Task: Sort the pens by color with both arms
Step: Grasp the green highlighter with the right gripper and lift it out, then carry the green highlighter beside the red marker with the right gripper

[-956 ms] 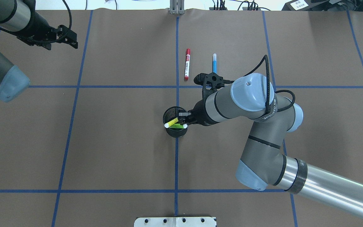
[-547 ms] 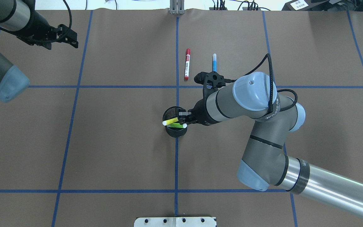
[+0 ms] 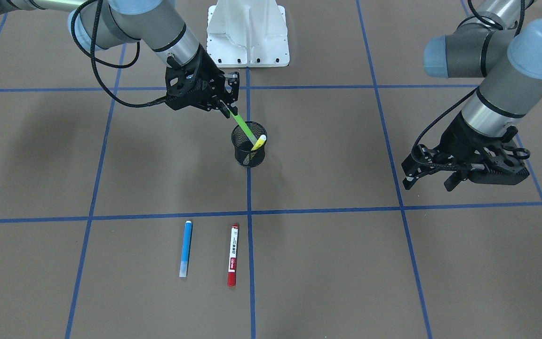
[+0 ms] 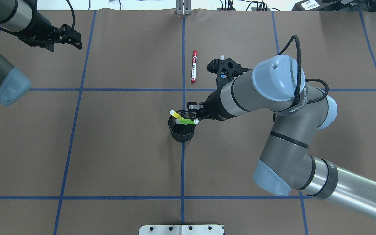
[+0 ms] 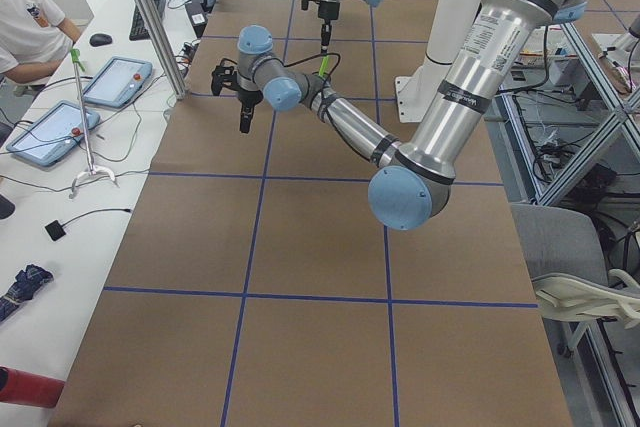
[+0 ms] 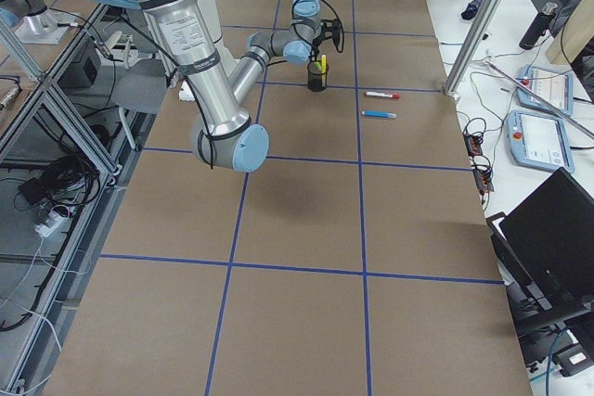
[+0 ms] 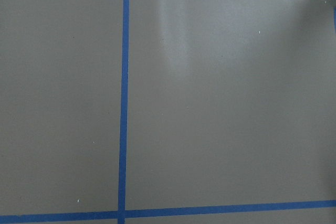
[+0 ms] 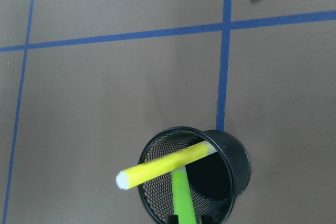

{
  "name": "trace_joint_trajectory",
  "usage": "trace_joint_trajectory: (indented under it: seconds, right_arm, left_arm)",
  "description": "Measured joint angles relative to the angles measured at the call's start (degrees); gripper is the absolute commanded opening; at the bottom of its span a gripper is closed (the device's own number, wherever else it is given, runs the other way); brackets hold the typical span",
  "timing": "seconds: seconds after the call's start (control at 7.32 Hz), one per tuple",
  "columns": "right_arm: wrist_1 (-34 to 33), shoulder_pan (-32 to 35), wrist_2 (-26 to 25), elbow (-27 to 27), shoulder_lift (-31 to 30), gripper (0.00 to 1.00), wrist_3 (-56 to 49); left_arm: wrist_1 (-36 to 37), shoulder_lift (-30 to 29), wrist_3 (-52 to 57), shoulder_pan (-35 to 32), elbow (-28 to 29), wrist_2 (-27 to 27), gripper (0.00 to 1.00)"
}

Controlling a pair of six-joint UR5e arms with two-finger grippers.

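Observation:
My right gripper (image 4: 194, 119) is shut on the green pen (image 4: 186, 121) and holds it slanted, lower end still inside the black mesh cup (image 4: 182, 135). In the front view the gripper (image 3: 226, 106) is above and behind the cup (image 3: 247, 157), green pen (image 3: 243, 126) between them. The yellow pen (image 4: 176, 115) leans on the cup's rim; the right wrist view shows it (image 8: 163, 166) above the green pen (image 8: 182, 195). The red pen (image 3: 233, 254) and blue pen (image 3: 185, 248) lie side by side on the table beyond the cup. My left gripper (image 4: 72, 39) is open and empty, far left.
The white base plate (image 3: 247, 33) stands at the robot's side of the table. Blue tape lines divide the brown table cover (image 4: 126, 147). My right arm's wrist covers most of the blue pen (image 4: 222, 57) in the overhead view. An operator (image 5: 25, 22) sits beyond the far edge.
My right gripper has lifted with the green pen. The yellow pen has swung round in the cup. The right wrist now covers the blue pen. The left arm stayed.

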Motion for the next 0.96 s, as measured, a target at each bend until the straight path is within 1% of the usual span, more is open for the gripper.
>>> trace_joint_trajectory:
  seconds: [0.27, 0.41, 0.55, 0.68, 0.82, 0.96]
  right_arm:
    - [-2.65, 5.06, 5.40, 1.51, -0.09, 0.00, -2.08]
    - [-3.05, 6.75, 6.83, 1.70, 0.09, 0.00, -2.80]
    - [-3.20, 7.77, 6.65, 1.60, 0.73, 0.00, -3.48]
    - [-3.26, 8.29, 4.07, 0.91, 1.85, 0.00, -3.87]
    - [-3.26, 8.33, -0.27, -0.63, 3.19, 0.00, -4.51]
    - [-3.22, 8.34, -4.98, -3.31, 5.37, 0.00, -5.49]
  left_arm:
    - [0.00, -0.12, -0.12, 0.03, 0.03, -0.01, 0.98]
    - [-0.01, -0.14, -0.13, 0.06, 0.10, -0.01, 0.98]
    - [-0.03, -0.14, -0.14, 0.07, 0.16, -0.01, 0.98]
    - [-0.04, -0.13, -0.14, 0.09, 0.18, -0.01, 0.98]
    - [-0.04, -0.07, -0.14, 0.08, 0.17, -0.01, 0.98]
    - [-0.05, 0.04, -0.16, 0.05, 0.06, -0.01, 0.98]
